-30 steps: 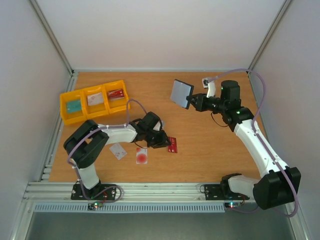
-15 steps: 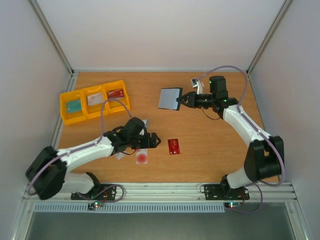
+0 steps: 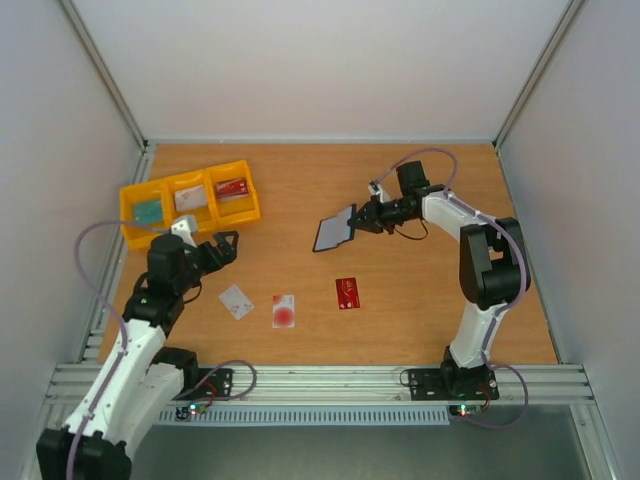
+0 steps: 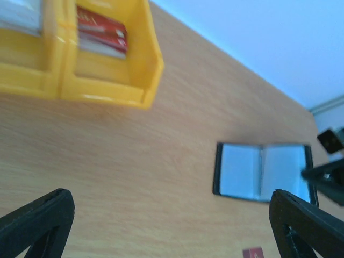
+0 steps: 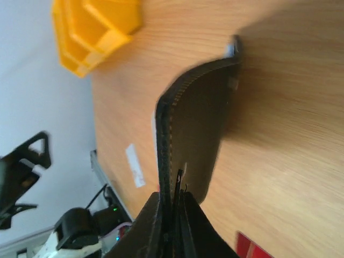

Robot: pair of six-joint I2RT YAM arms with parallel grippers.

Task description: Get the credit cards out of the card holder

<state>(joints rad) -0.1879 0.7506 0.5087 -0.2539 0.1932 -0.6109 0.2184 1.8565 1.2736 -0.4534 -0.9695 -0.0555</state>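
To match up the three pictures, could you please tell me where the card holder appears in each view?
Top external: the card holder is just right of centre.
Left wrist: lower right, held open in the air with its grey-blue inside showing.
Right wrist: centre, its black outside seen nearly edge-on.
Shared landmark: the yellow bins, upper left in all three views.

Nothing is reading as legible text in any view. The dark red card (image 3: 347, 293) is showing pale marks too small to read, and the red card (image 4: 101, 35) in the yellow bin (image 4: 141, 64) is showing only blurred print.
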